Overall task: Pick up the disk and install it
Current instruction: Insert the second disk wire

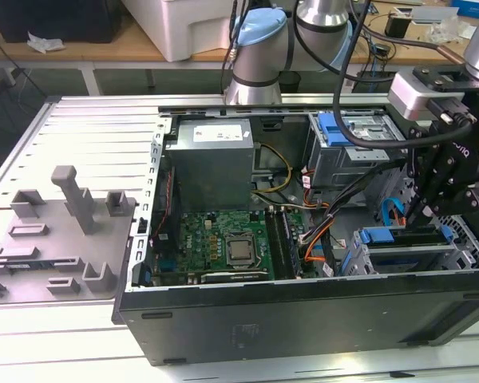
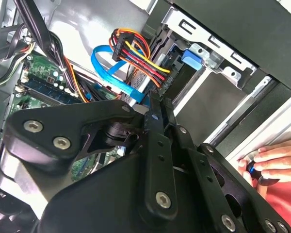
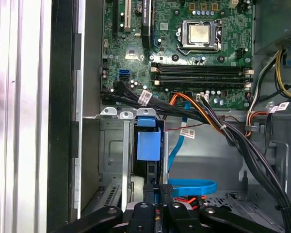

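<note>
The gripper hangs over the open computer case, at the end towards the exterior view's right, its black fingers reaching down into the drive bay. In the second wrist view the fingers lie drawn close together, a narrow pair with no gap to speak of, and I can see nothing clamped between them.

The disk sits just below the fingertips, lying in its metal slot near the case wall, with its blue bracket at the end that faces the circuit board. In the first wrist view the disk shows edge-on straight ahead of the gripper, its blue tab standing just beyond the fingertips. Whether the tips touch its dark edge I cannot tell.

A flat blue cable loops right beside the fingers, and a bundle of coloured wires hangs just past their tips. Further ahead of the gripper lies the green circuit board with its square silver socket. A grey cage with a blue latch stands behind the gripper's arm in the exterior view, and the grey power box is well apart, beyond the board. A person's hand rests outside the case near the gripper's body.
</note>
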Controlling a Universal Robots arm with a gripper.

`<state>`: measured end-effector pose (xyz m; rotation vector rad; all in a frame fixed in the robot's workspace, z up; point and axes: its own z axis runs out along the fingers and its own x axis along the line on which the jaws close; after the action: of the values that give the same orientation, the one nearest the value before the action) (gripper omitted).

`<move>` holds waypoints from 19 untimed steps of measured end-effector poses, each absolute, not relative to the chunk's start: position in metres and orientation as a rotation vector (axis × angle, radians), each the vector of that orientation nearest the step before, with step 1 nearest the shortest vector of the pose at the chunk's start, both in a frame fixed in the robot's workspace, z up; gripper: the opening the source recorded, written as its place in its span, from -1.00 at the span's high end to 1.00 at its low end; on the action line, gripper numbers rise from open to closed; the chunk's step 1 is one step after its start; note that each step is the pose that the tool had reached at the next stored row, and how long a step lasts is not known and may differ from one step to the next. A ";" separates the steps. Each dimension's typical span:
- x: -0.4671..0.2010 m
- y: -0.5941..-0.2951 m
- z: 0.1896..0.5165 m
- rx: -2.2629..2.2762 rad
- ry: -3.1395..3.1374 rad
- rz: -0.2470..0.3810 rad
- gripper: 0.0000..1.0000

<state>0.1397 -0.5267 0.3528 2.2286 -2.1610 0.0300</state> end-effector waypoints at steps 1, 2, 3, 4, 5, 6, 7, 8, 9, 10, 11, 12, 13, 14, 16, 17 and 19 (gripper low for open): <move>0.140 -0.527 0.353 2.228 -2.162 0.030 0.68; 0.140 -0.527 0.353 2.227 -2.163 0.029 0.68; 0.140 -0.527 0.353 2.227 -2.163 0.029 0.68; 0.140 -0.527 0.352 2.227 -2.164 0.029 0.68; 0.140 -0.527 0.352 2.226 -2.164 0.029 0.68; 0.140 -0.527 0.352 2.226 -2.164 0.029 0.68; 0.140 -0.527 0.352 2.226 -2.164 0.029 0.68; 0.140 -0.527 0.352 2.226 -2.164 0.029 0.68; 0.140 -0.527 0.351 2.226 -2.164 0.029 0.68; 0.140 -0.527 0.351 2.226 -2.164 0.029 0.68; 0.140 -0.527 0.351 2.226 -2.164 0.029 0.68; 0.140 -0.527 0.351 2.226 -2.165 0.029 0.68; 0.140 -0.527 0.351 2.226 -2.165 0.029 0.68; 0.140 -0.527 0.350 2.226 -2.164 0.029 0.68; 0.140 -0.527 0.350 2.226 -2.164 0.029 0.68; 0.140 -0.527 0.349 2.226 -2.164 0.029 0.68; 0.140 -0.527 0.349 2.226 -2.164 0.029 0.68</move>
<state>0.1399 -0.5267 0.3491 2.2262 -2.1645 0.0287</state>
